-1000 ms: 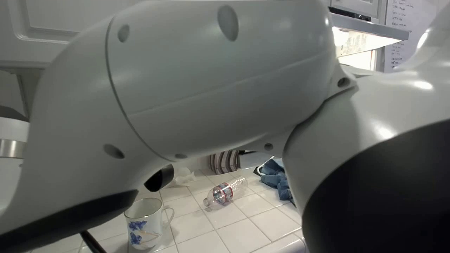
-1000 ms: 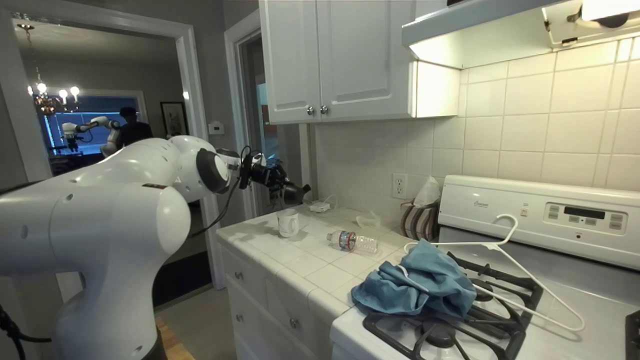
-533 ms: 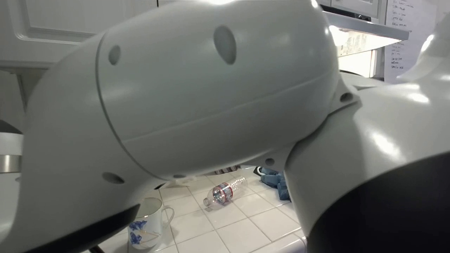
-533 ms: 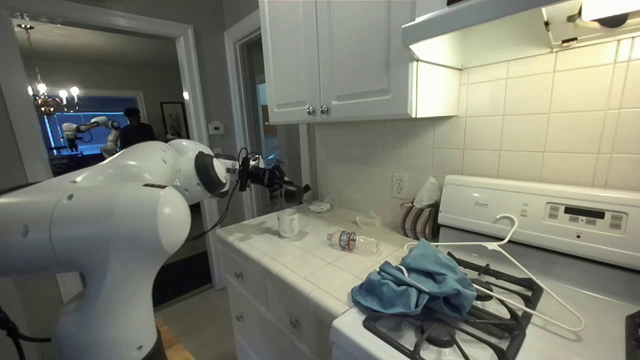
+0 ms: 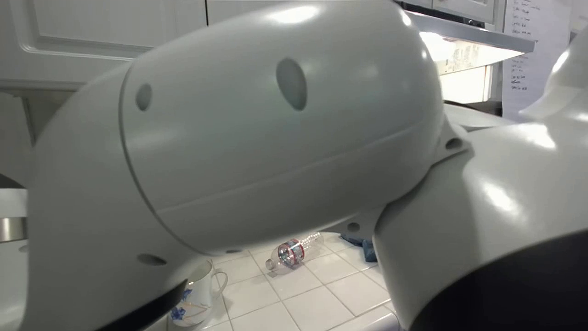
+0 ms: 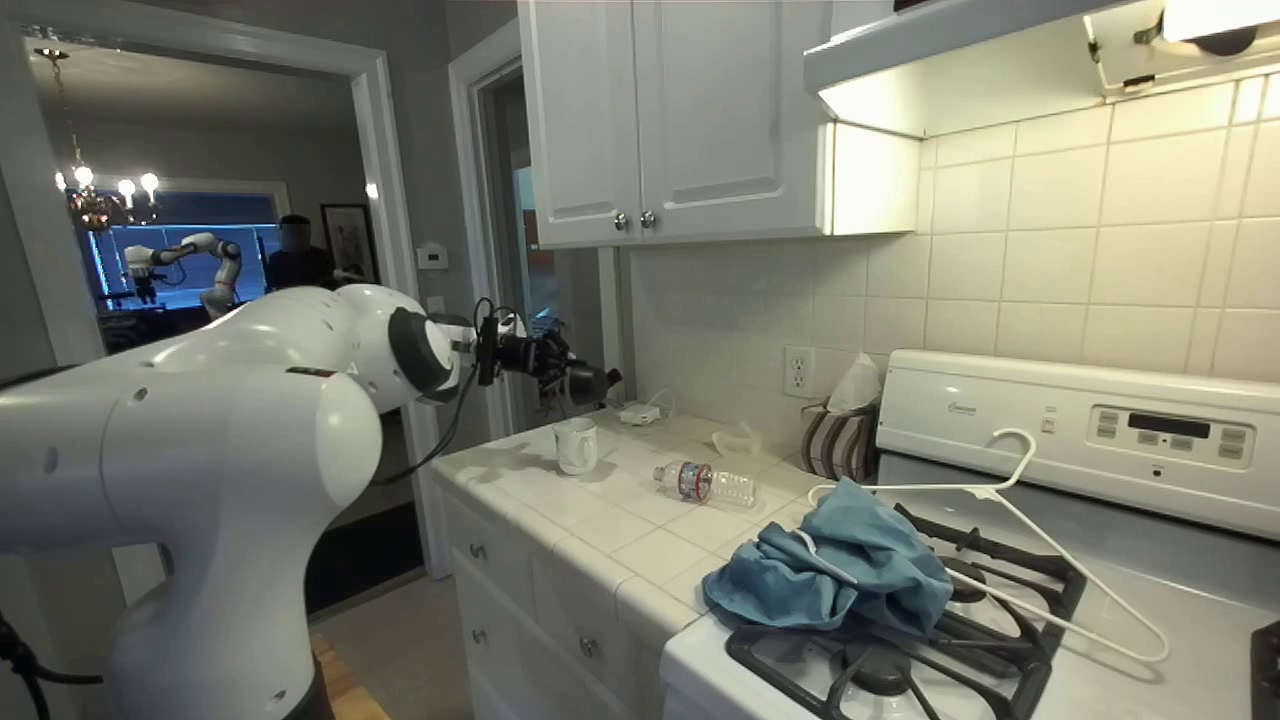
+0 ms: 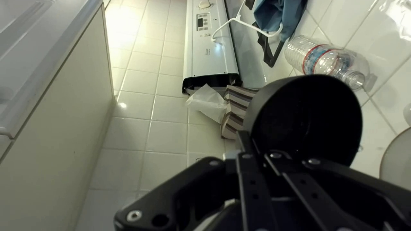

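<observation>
Black cup (image 7: 310, 118), pinched by the end effector (image 7: 254, 148), has its axis tilted, mouth wristward.

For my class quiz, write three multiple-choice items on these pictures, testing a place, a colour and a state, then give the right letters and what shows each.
1. Relative to the stove, where is the blue cloth?
A) Behind it
B) Hanging in the air above it
C) Lying partly on it

2. What colour is the container in the gripper?
A) Black
B) Yellow
C) Red

3. How does the plastic bottle rest?
A) Standing upright
B) Lying on its side
C) Balanced upside down

Right letters:
1: C, since an exterior view shows its folds bunched over part of the stove.
2: A, since the wrist view shows its dark rim and inside.
3: B, since both exterior views show its length along the counter.
</observation>
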{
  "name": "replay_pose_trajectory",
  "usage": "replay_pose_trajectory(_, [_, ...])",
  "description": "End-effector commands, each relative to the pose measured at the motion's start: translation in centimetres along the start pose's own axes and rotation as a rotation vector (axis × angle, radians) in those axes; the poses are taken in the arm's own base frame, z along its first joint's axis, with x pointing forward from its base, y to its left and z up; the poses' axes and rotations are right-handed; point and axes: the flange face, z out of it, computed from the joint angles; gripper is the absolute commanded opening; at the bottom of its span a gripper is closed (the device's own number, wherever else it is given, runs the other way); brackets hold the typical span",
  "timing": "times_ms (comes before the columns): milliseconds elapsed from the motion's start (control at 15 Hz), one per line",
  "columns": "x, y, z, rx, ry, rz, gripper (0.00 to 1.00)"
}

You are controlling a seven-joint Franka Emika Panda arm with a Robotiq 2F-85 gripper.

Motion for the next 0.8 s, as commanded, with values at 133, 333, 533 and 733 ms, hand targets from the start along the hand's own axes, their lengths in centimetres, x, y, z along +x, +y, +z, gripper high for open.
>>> replay_pose_trajectory(133, [-0.11,-0.04,-1.04,-0.046,0.027,-0.024,0.01])
replay_pose_trajectory(333, [-0.16,-0.18,-1.44,-0.05,0.036,-0.029,0.01])
replay_pose_trajectory(533, [-0.19,-0.25,-1.61,-0.053,0.04,-0.034,0.01])
replay_pose_trajectory(733, [-0.19,-0.16,-1.7,-0.065,0.042,-0.034,0.01])
